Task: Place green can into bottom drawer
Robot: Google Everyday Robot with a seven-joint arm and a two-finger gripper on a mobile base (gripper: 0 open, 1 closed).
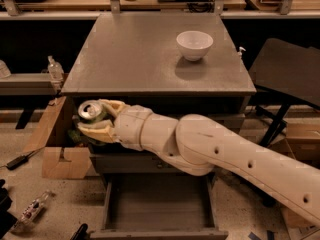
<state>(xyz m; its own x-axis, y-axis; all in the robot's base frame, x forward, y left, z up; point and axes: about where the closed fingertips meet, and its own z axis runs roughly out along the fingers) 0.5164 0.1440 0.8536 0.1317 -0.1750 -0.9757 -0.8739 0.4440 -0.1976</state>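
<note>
The green can [90, 112] shows its silver top and pull tab at the left, in front of the cabinet's upper drawers. My gripper [96, 118] is shut on the can, with one cream finger [111, 105] above it and one below. My white arm reaches in from the lower right, across the cabinet front. The bottom drawer [116, 228] is pulled open below the arm, a wide shallow grey tray. The can is held above and to the left of the drawer's opening.
A white bowl [194, 44] stands on the grey cabinet top [125, 59]. A cardboard box [60, 154] sits on the floor left of the cabinet. A black chair [290, 74] is at the right. A small bottle [32, 209] lies on the floor at lower left.
</note>
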